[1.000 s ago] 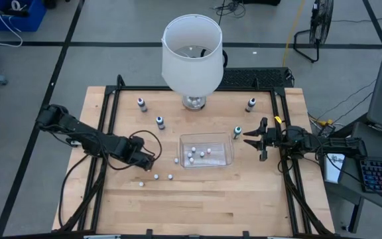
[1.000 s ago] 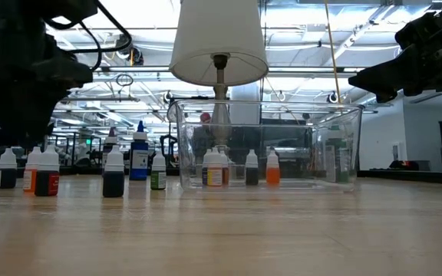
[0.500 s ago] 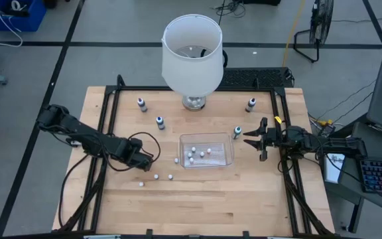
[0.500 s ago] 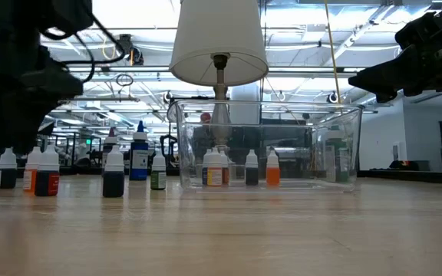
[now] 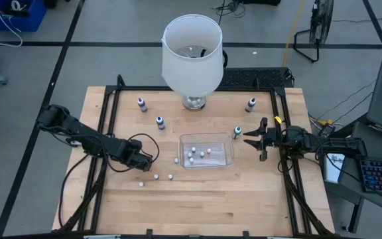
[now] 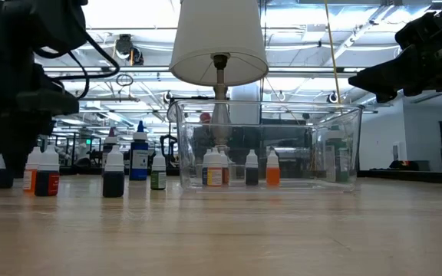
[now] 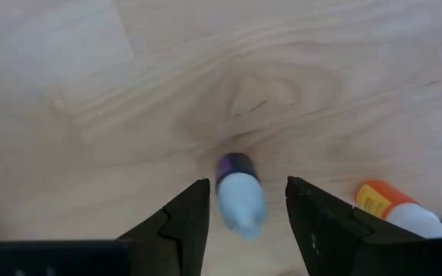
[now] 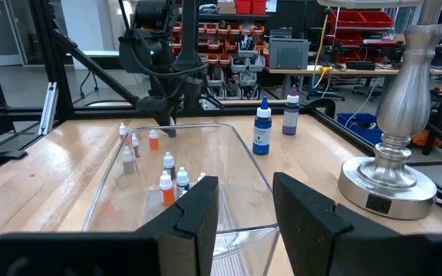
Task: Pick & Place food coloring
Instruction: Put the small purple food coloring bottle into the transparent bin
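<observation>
The food coloring is a set of tiny dropper bottles. Several stand in the clear tub (image 5: 182, 150), and others (image 5: 156, 176) stand on the wood to the tub's left. My left gripper (image 5: 145, 166) is open and points down over a purple-bodied, white-capped bottle (image 7: 238, 195). That bottle stands upright between its two fingers with a gap on each side. An orange bottle (image 7: 390, 205) stands close by. My right gripper (image 5: 251, 141) waits open at the tub's right end, above the table.
A tall lamp with a white shade (image 5: 191, 53) stands behind the tub at the far edge. Larger dropper bottles (image 5: 159, 121) (image 5: 141, 103) (image 5: 251, 104) (image 5: 237, 132) stand around it. Black rails (image 5: 108, 113) run along the table's left and right sides. Bare wood lies toward the near edge.
My left gripper has come down and a little toward the near edge over the loose bottles left of the tub. In the low view it now covers part of the leftmost bottle. No bottle has moved.
</observation>
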